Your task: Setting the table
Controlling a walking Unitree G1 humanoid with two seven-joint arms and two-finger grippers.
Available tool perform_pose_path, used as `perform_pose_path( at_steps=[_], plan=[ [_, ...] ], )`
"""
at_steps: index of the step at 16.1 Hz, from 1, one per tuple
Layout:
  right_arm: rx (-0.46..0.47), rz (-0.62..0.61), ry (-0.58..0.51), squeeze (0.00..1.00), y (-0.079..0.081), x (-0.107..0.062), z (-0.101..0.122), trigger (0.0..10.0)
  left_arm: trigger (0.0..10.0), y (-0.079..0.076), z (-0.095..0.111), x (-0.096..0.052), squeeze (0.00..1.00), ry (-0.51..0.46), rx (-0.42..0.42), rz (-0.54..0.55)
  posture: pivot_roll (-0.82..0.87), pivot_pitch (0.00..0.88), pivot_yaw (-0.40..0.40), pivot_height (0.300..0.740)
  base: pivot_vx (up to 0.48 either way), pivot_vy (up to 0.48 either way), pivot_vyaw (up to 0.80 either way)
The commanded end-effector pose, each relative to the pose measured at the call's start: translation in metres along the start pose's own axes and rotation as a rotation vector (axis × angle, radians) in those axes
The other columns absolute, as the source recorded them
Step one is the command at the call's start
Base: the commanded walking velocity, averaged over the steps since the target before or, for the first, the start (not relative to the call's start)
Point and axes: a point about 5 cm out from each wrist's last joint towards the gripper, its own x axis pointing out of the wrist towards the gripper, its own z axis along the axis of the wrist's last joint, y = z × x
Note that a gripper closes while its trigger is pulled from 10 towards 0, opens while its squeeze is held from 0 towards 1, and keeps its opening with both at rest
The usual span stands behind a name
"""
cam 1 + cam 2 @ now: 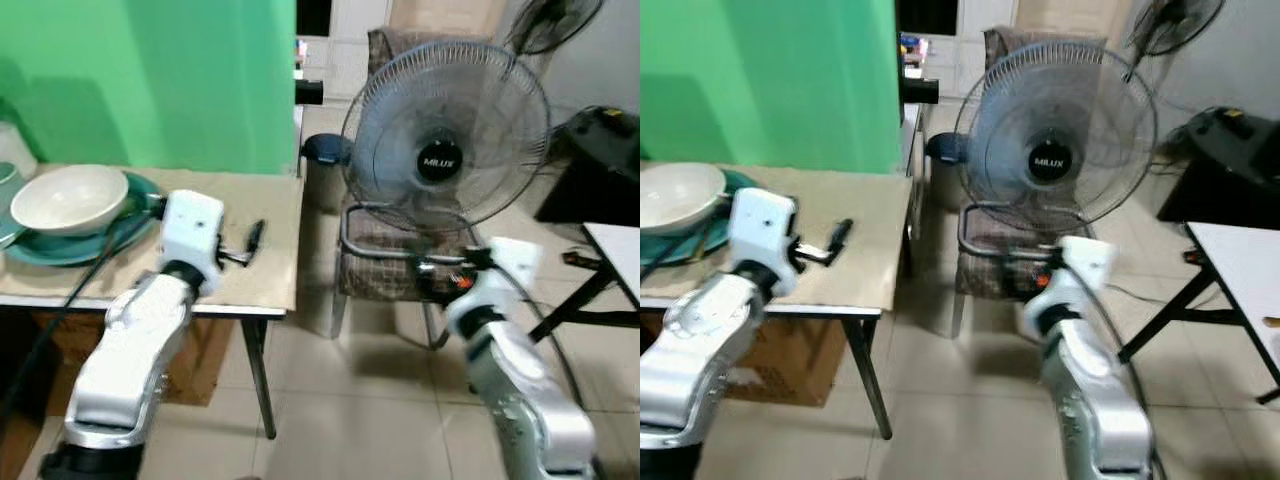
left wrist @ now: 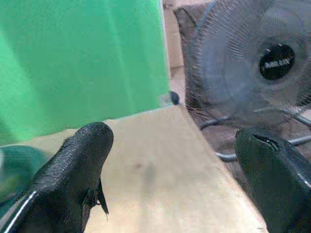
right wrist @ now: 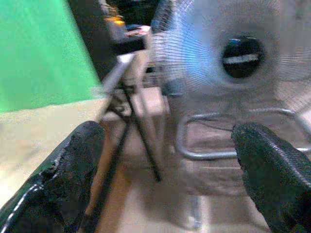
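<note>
Left eye view | wooden table (image 1: 270, 215) | green wall (image 1: 150, 80) | fan (image 1: 445, 135)

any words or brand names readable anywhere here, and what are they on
"MILUX": white letters on the black hub of the fan, which stands on a chair beside the table.
The same badge appears in both wrist views, too blurred to read there.
No lettering can be made out on the bowl, the plate or either arm.
</note>
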Motion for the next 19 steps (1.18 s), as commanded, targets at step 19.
perform_pose_path(
  at_steps=[19],
  plan=[
    [-0.017,0.059,0.039,0.00,0.0003,-0.0083,-0.0030,10.0,10.0,-0.0083,0.0083,0.0041,0.00,-0.048,-0.015,-0.010,0.09,0.000,-0.017,0.740,0.029,0.218,0.00]
  ],
)
